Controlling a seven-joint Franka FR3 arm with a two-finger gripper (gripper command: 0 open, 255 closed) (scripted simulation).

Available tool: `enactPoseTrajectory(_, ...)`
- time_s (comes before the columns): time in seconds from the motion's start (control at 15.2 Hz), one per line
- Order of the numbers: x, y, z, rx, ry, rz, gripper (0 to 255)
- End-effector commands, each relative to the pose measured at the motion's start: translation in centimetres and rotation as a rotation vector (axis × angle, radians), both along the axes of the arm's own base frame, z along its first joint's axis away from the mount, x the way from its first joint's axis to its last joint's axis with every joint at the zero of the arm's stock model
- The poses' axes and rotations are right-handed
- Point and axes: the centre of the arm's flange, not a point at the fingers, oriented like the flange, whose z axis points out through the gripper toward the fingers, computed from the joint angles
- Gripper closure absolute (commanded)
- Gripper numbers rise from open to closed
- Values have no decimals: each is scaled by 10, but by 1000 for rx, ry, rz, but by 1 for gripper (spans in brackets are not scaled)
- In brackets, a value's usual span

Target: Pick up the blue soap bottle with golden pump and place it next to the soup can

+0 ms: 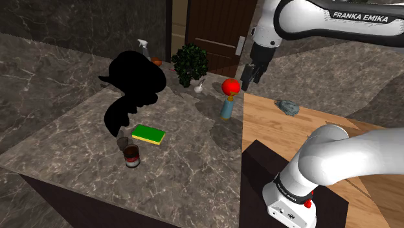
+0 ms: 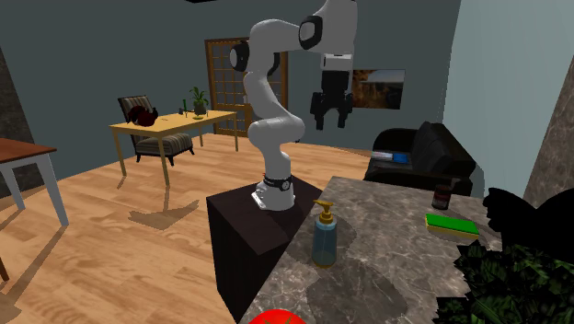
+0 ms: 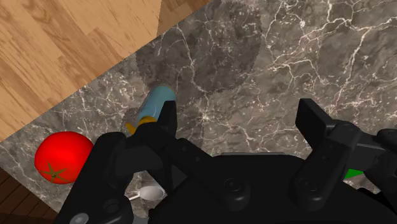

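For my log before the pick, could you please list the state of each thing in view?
soap bottle: upright on the counter, not held.
gripper: open, empty, above the counter.
sponge: lying flat.
soup can: upright, near the sponge.
tomato: resting on the counter.

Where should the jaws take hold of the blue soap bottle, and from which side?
Grip the soap bottle on its blue body, just under the golden pump, probably coming down from above, jaws open either side. It stands upright on the stone counter, and the rounded body offers steadier sides than the thin pump.
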Motion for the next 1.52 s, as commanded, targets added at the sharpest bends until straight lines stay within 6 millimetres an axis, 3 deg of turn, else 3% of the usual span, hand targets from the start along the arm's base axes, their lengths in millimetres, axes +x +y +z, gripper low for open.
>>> enactPoseTrajectory(0.0, 0, 0, 0, 0, 0, 0, 0)
enactPoseTrajectory(1.19, 161, -136, -120, -2, 58, -164, 0)
enactPoseTrajectory(1.45, 160, -138, -141, -2, 58, -164, 0)
